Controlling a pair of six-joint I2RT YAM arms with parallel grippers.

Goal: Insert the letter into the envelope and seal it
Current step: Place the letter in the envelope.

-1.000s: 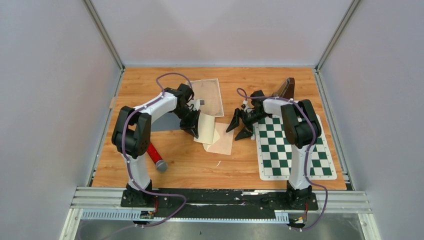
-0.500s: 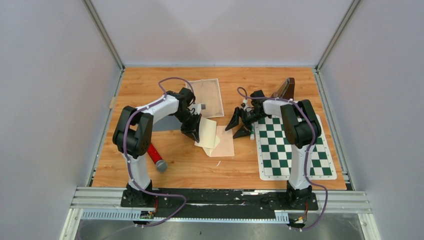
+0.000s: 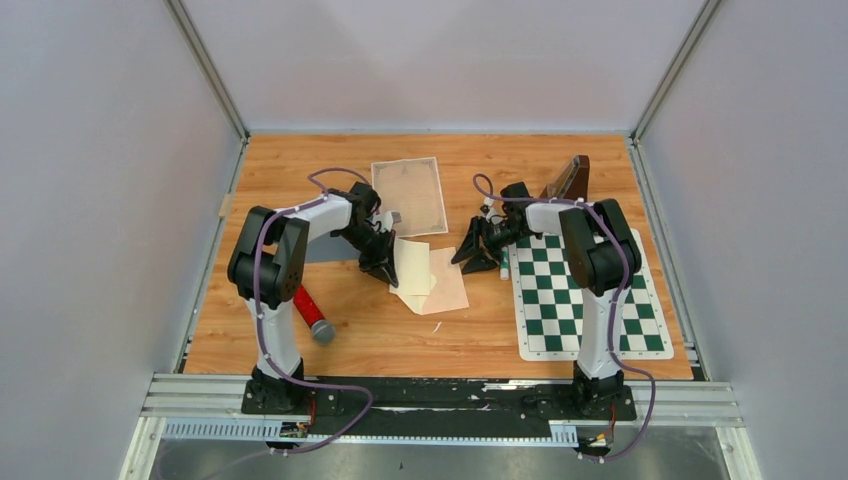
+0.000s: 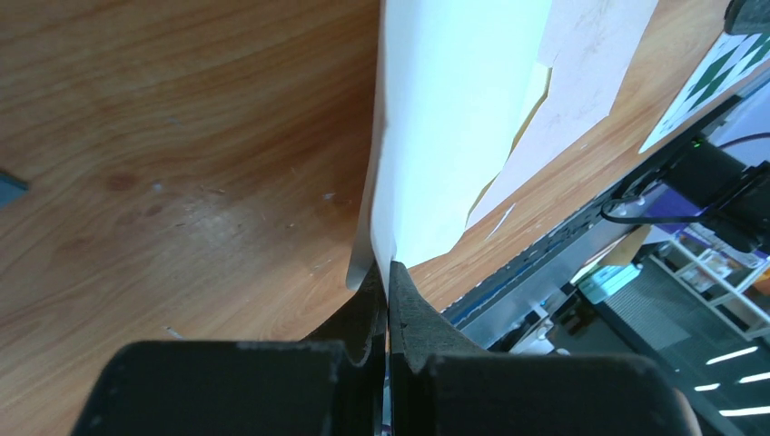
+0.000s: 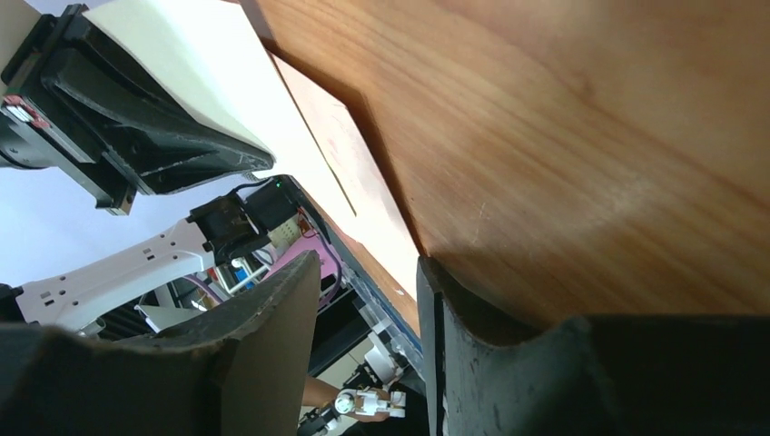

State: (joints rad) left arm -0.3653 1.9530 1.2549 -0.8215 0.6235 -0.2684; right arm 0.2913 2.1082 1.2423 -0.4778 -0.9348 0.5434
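The left pincer [image 4: 386,272] is clamped tight on the left edge of the white letter [image 3: 413,265], mid-tabletop [image 3: 400,340]. The sheet overlaps the tan envelope [image 3: 447,285]; tucked in or just lying on top, hard to say. The right pincer [image 3: 478,258] hovers at the right edge of the envelope, jaws partly apart with that edge between them, by the left edge of the checkered mat [image 3: 580,300].

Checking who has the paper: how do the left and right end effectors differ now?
The left end effector is shut on the letter at its edge; the right end effector stands open, holding nothing. The left one is left of the envelope, the right one at its right edge. Both are black and low over the table.
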